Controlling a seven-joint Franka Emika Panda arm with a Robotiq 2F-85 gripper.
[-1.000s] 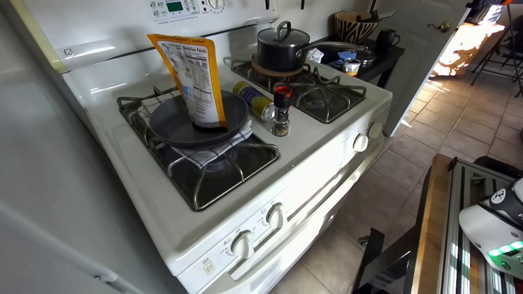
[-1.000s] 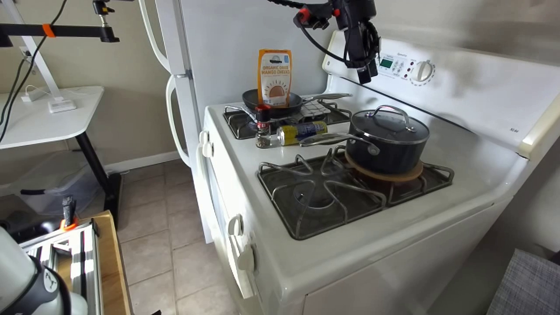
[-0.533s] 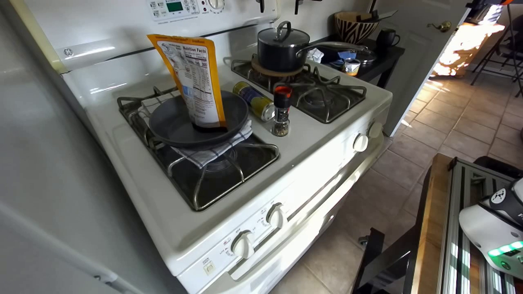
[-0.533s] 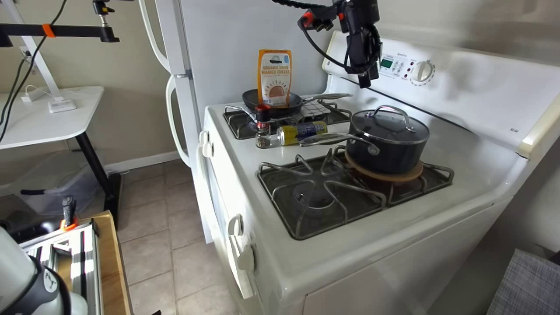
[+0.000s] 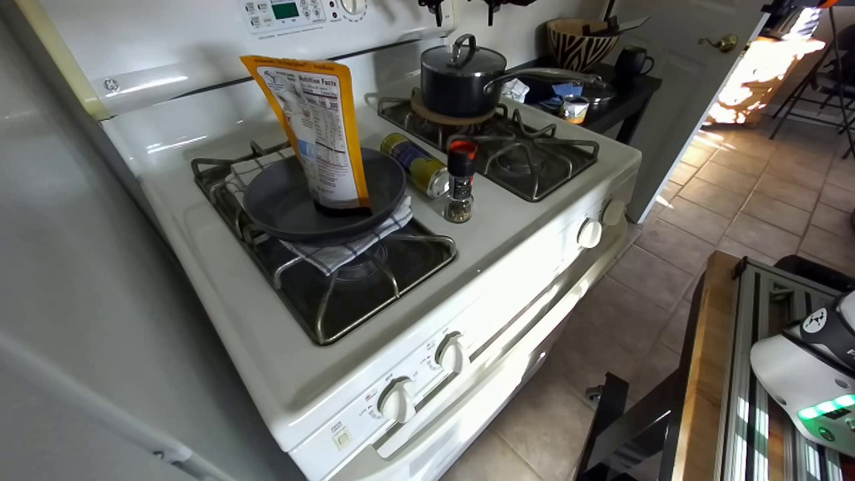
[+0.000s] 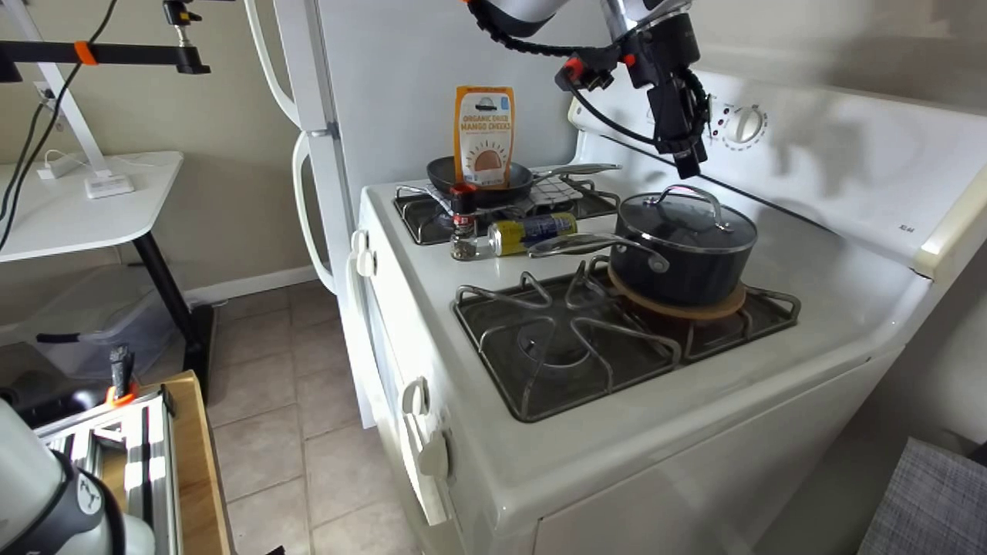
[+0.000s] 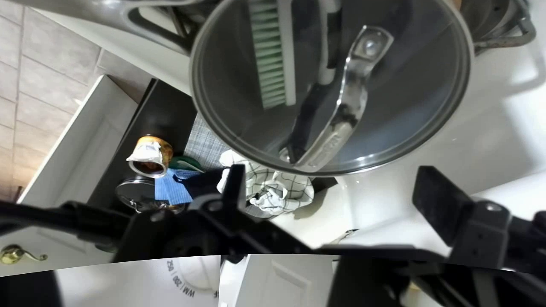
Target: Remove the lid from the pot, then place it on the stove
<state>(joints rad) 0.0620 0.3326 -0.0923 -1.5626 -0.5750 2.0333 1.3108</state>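
Observation:
The lid (image 5: 486,61) is dark glass with a shiny metal rim and an arched metal handle. It sits on the dark pot (image 5: 451,97), which has a long metal handle. The lid (image 6: 678,221) and pot (image 6: 677,270) also show in an exterior view, on the back burner of the white stove (image 6: 694,401). My gripper (image 6: 688,163) is above the lid's rear side, apart from it. In the wrist view my gripper (image 7: 332,183) is open and empty, its fingers wide apart. The lid (image 7: 396,106) fills the top there, with its handle just ahead of the fingers.
A frying pan (image 5: 274,194) with an orange bag (image 5: 327,133) stands on another burner over a checkered towel. A yellow can (image 5: 417,166) and spice grinder (image 5: 461,180) are between burners. The control panel (image 6: 833,154) rises behind the pot. A patterned bowl (image 5: 581,47) is beyond.
My gripper has moved down and closer to the pot, rightward in an exterior view, and its fingers reach lower into view above the pot. The lid, pot and other objects have not moved.

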